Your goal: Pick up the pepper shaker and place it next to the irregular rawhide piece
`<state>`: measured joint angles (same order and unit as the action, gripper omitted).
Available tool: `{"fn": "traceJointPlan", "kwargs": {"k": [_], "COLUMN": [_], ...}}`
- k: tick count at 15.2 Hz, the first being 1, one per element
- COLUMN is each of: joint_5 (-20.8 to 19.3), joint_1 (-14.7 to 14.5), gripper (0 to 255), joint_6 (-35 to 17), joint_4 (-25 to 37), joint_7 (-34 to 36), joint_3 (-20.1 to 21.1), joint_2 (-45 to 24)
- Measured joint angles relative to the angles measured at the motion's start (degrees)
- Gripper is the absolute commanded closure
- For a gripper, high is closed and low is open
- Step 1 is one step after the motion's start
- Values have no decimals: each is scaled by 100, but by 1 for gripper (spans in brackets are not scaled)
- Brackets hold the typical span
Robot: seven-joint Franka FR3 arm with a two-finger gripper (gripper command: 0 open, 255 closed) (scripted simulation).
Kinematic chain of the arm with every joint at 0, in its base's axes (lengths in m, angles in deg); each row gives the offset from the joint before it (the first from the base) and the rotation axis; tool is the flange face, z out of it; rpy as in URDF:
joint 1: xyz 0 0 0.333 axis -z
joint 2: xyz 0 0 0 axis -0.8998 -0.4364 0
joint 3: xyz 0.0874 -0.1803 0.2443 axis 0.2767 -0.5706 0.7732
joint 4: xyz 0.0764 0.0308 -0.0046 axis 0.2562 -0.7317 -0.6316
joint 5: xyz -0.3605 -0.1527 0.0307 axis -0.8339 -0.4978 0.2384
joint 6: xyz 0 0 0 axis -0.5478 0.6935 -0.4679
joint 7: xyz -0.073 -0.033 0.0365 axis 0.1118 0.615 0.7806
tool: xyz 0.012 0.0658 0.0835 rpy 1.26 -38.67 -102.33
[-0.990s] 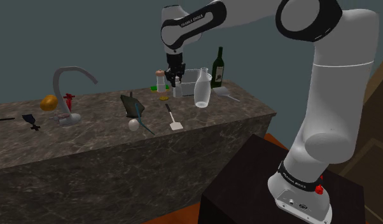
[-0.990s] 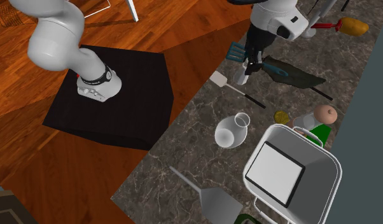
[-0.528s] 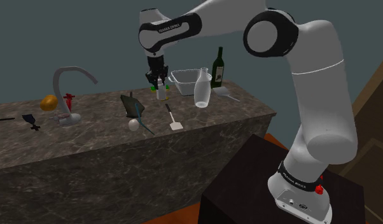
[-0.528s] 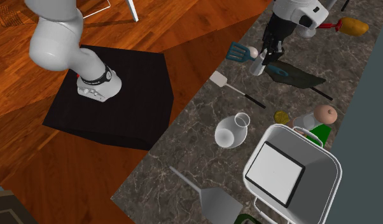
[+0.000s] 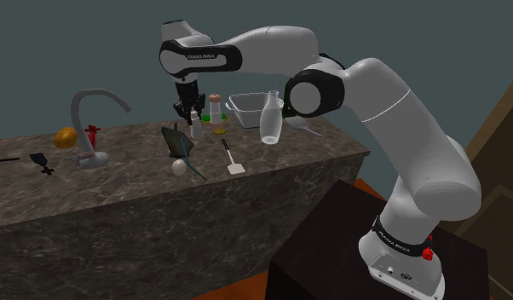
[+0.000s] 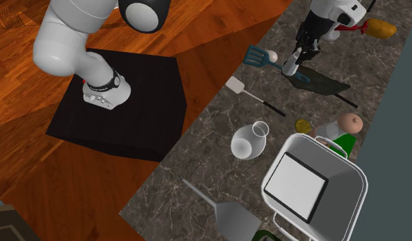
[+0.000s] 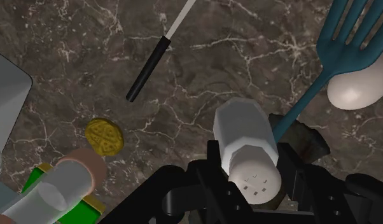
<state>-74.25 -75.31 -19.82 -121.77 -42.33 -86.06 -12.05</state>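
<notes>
Jaws clasp the white pepper shaker (image 7: 247, 153) near the dark rawhide piece (image 6: 328, 81).

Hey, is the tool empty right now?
No, the white pepper shaker is clasped between the two black fingers of the tool.

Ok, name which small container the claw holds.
The white pepper shaker, clasped in the claw; the brown-capped one stands free on the counter.
</notes>
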Motion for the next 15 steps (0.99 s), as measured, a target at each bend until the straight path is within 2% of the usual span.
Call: {"fn": "traceJointPlan", "kwargs": {"k": [11,15], "joint_5": [-18,-22], "joint_1": [-3,-12], "gripper": [255,255], "joint_6": [-852,-1044], "joint_4": [-848,-903], "joint_7": [82,111], "joint_3": [1,2], "joint_2": [-3,-142]}}
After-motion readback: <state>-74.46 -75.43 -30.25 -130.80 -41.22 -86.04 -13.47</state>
